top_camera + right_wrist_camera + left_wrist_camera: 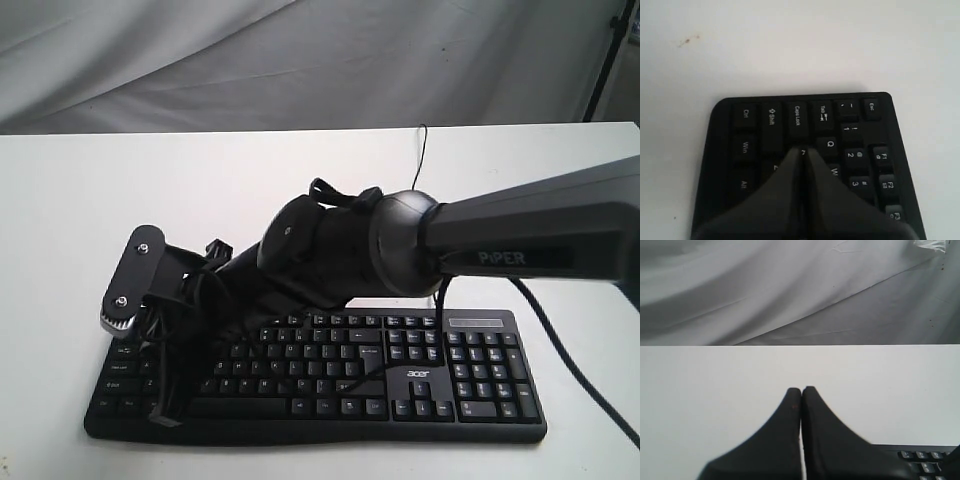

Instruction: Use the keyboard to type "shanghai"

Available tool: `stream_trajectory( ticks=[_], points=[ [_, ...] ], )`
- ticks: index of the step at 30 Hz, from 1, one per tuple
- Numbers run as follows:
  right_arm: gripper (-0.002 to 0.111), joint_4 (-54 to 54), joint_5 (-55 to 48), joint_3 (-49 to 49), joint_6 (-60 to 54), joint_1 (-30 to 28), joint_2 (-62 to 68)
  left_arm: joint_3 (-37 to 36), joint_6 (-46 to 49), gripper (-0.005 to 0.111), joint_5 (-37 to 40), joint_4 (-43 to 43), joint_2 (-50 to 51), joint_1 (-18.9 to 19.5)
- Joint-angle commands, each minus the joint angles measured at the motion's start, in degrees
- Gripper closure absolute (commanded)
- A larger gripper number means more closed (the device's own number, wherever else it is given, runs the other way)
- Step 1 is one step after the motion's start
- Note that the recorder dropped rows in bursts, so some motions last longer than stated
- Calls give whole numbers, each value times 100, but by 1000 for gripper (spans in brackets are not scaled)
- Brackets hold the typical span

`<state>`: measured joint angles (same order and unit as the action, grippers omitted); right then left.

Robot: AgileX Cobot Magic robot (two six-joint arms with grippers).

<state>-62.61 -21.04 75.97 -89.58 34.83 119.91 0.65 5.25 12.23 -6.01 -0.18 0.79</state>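
Note:
The black keyboard (330, 378), with white legends and an acer logo, lies near the white table's front edge. My right arm reaches across it from the right. The right gripper (152, 372) is down at the keyboard's left end. In the right wrist view the right gripper (802, 150) is shut, its tips on the A key of the keyboard (770, 120), beside Caps Lock and Q. My left gripper (801, 389) is shut on nothing over bare table, with a corner of the keyboard (925, 460) beside it. The left gripper does not show in the exterior view.
The keyboard's thin black cable (422, 160) runs toward the table's back edge. A thicker black cable (570, 350) hangs from the right arm past the number pad. White table (120, 190) stretches behind the keyboard, with grey cloth backdrop beyond.

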Motion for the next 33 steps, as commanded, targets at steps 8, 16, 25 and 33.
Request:
stream_trajectory(
  ticks=[8,16,25,33],
  points=[
    [108,230,-226,418,57,-2,315,-3,-7,106,0,-23,18,-23],
    [108,315,-213,418,114,-2,377,-3,-7,106,0,-23,18,-23],
    [108,365,-138,418,114,-2,453,-3,-7,106,0,-23,18,-23],
    [108,365,-37,418,114,-2,564,-3,-7,106,0,-23,18,-23]
  ],
)
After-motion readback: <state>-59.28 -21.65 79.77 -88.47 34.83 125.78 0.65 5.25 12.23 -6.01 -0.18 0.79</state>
